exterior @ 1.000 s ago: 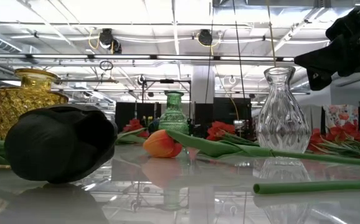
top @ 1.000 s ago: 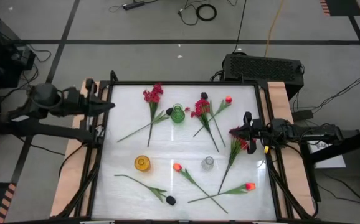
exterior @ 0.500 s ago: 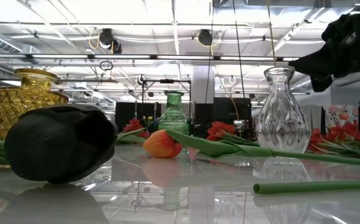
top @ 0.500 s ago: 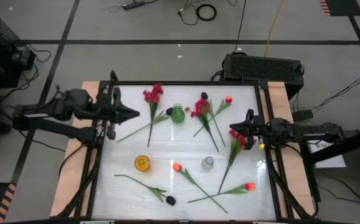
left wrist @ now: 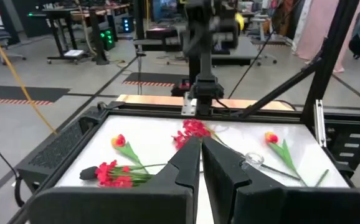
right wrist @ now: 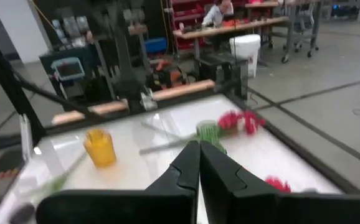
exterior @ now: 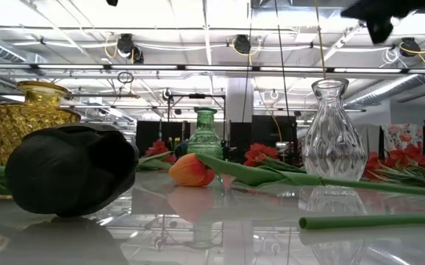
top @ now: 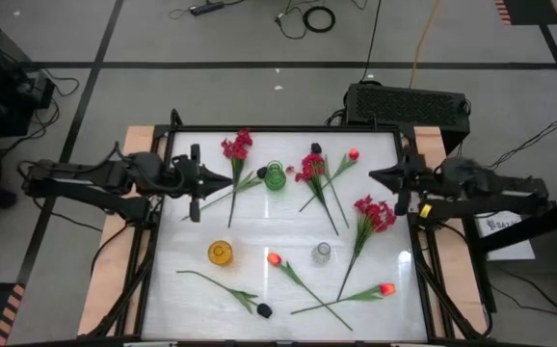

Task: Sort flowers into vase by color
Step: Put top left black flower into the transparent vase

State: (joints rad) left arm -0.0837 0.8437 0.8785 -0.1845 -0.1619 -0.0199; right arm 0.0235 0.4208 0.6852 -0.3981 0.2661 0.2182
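Flowers all lying flat on the white table (top: 192,289), none in a vase yet. Pink spray (top: 236,147) up at 11 o'clock, just beside the green vase (top: 275,176) at 12 o'clock. Another pink spray (top: 311,169) just right of that vase, with a small orange bud (top: 354,154) near it at 1 o'clock. Third pink spray (top: 373,212) at 3 o'clock. Orange tulip (top: 274,258) between the yellow vase (top: 221,253) and the clear vase (top: 323,253), near the middle. Black bloom (top: 263,310) at 6 o'clock, and one more orange tulip (top: 386,288) at 5 o'clock. Left gripper (top: 223,179) at 10 o'clock, above the table, fingers pressed together, holding nothing. Right gripper (top: 377,174) at 2 o'clock by the table edge, fingers closed too, holding nothing.
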